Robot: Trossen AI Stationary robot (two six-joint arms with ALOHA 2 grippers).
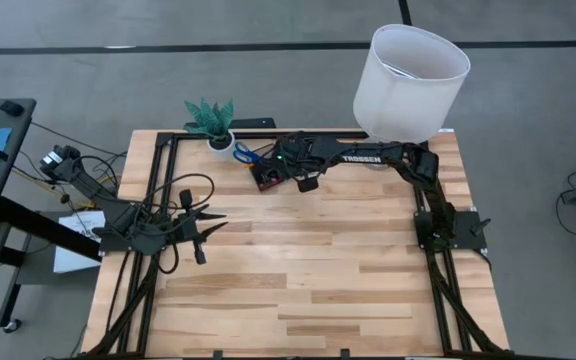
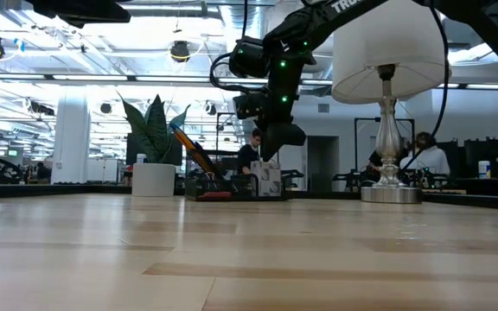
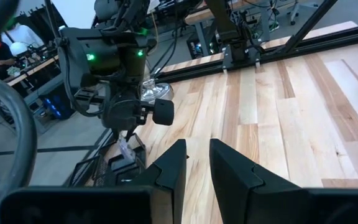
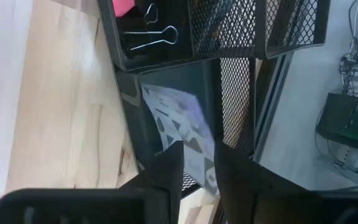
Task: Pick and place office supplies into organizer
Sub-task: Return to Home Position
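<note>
Now right end effector [image 4: 197, 152], slightly spread, hangs over one note pad [image 4: 179, 115] in organizer [image 4: 229, 31].

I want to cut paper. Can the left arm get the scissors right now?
Probably not yet: the right gripper hangs right over the organizer holding the scissors, while the left gripper sits far off by the table's left edge.

Wooden table [image 1: 298, 285]: organizer [image 1: 268, 178], potted plant [image 1: 218, 140], lamp [image 1: 408, 70] at far edge.
</note>
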